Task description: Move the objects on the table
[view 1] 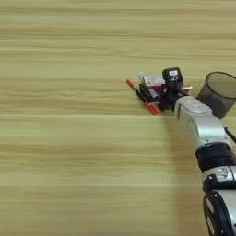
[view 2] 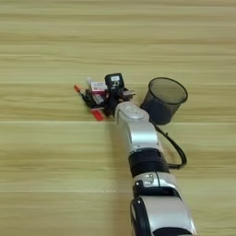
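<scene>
A wide wood bench (view 1: 69, 152) fills the view. The silver arm (view 2: 136, 131) comes up from the bottom, from about 5 o'clock, and reaches toward 11 o'clock. At its tip the black fingers (view 1: 161, 94) sit right in a small pile of things. I cannot tell if the fingers are open or closed, since the dark parts and the things blur together there.

The pile lies on the bench right of the middle in the left eye view and left of the middle in the right eye view. A thin red pen (view 1: 142, 97) lies slanted, 1 end pointing to 10 o'clock and its fat red end to 4 o'clock. Just beside it, at about 2 o'clock from it, is a red and white card (view 1: 154, 82). A small white piece (view 1: 141, 76) sticks out at 10 o'clock from the card; it may be a marker, but I cannot be sure. A black box (view 1: 172, 75) with a white label stands at 3 o'clock from the card. It looks like part of the hand, but that is not clear.

A black mesh cup (view 2: 163, 99) stands upright at 3 o'clock from the pile, near it and not touching it. A thin black cable (view 2: 177, 152) loops out from the arm's right side, below the cup.
</scene>
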{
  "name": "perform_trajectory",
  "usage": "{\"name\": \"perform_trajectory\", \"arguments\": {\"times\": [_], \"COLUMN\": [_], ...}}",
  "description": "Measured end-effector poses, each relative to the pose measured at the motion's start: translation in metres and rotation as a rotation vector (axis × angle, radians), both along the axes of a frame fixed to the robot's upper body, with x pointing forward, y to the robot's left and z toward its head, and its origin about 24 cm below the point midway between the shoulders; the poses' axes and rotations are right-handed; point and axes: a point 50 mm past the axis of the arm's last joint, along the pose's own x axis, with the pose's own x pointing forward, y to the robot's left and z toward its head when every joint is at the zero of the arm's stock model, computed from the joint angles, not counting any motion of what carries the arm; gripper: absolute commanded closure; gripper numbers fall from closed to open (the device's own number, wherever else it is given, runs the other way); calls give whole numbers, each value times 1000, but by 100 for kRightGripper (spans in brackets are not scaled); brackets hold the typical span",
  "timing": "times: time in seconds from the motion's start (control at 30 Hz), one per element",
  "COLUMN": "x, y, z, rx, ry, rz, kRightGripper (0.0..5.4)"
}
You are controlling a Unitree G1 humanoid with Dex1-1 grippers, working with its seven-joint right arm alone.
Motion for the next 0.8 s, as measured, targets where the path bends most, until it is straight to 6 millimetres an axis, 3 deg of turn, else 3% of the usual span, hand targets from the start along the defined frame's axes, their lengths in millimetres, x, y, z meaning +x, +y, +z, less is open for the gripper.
{"name": "perform_trajectory", "arguments": {"times": [0.8], "x": [-39], "y": [8], "z": [20], "rx": [-27], "ry": [-31], "rz": [176], "kRightGripper": [4]}}
